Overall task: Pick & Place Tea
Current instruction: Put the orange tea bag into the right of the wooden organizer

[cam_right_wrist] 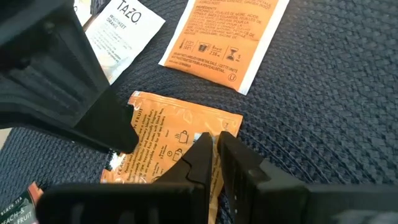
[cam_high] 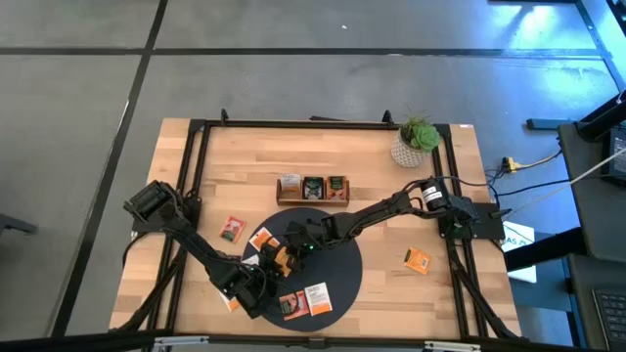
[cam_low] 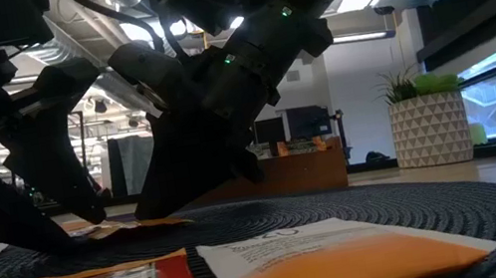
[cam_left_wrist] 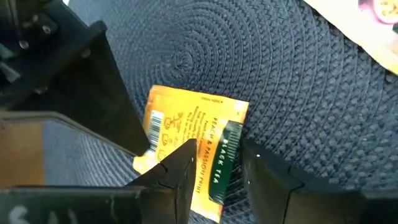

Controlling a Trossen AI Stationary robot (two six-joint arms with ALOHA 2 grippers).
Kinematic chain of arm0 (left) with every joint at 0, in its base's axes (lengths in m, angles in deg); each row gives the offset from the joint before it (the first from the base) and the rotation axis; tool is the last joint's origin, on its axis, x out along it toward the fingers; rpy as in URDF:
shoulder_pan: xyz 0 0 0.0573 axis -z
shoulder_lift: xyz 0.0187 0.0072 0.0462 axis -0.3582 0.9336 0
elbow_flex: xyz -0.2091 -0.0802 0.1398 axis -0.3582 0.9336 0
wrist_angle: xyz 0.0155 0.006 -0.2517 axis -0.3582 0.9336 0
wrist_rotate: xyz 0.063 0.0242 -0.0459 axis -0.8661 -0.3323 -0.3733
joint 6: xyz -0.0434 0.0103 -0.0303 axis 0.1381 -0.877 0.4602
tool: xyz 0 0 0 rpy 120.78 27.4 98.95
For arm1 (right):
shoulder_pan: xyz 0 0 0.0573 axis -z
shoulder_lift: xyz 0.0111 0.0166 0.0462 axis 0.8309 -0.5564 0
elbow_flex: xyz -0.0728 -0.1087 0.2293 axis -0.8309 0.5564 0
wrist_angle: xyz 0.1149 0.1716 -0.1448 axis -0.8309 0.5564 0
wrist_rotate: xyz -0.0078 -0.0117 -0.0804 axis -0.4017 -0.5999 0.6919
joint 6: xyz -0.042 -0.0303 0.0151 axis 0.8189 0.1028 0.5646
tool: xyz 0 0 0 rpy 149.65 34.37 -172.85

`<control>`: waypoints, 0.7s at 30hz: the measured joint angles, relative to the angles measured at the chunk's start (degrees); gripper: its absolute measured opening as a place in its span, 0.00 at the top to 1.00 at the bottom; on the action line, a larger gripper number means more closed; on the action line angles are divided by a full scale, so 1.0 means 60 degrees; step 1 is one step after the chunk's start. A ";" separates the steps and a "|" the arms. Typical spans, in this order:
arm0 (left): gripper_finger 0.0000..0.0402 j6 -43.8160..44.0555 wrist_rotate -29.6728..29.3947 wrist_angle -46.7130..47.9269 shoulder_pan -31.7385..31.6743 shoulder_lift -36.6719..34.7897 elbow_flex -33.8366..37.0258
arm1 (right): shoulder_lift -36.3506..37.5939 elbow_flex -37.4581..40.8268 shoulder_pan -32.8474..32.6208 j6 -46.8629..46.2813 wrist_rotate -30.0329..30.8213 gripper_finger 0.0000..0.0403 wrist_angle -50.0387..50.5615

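orange tea sachet pinched by right pincer, left pincer open over it

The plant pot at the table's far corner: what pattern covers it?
The plant pot is white with a triangle pattern, clearest in the low view.

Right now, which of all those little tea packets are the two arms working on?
The orange sachet on the dark round mat, between both tools. The right tool pinches its edge; the left tool straddles it, open. The others lie untouched.

A sachet lies on the mat, between both end effectors, tray behind.
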 joint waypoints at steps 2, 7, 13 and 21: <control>0.70 -0.0198 -0.0261 0.0005 0.0012 0.0041 -0.0001 | 0.0000 0.0000 0.0000 -0.0006 0.0000 0.91 0.0000; 0.70 -0.0776 -0.0875 0.0126 0.0016 0.0076 0.0022 | 0.0000 0.0004 0.0000 -0.0011 -0.0004 0.91 0.0007; 0.75 -0.1099 -0.0954 0.0329 0.0076 0.0083 -0.0170 | 0.0000 0.0004 0.0000 -0.0004 -0.0005 0.91 0.0012; 0.84 -0.1096 -0.1363 0.0364 0.0219 0.0079 -0.0364 | 0.0000 0.0004 0.0004 0.0015 -0.0011 0.91 0.0015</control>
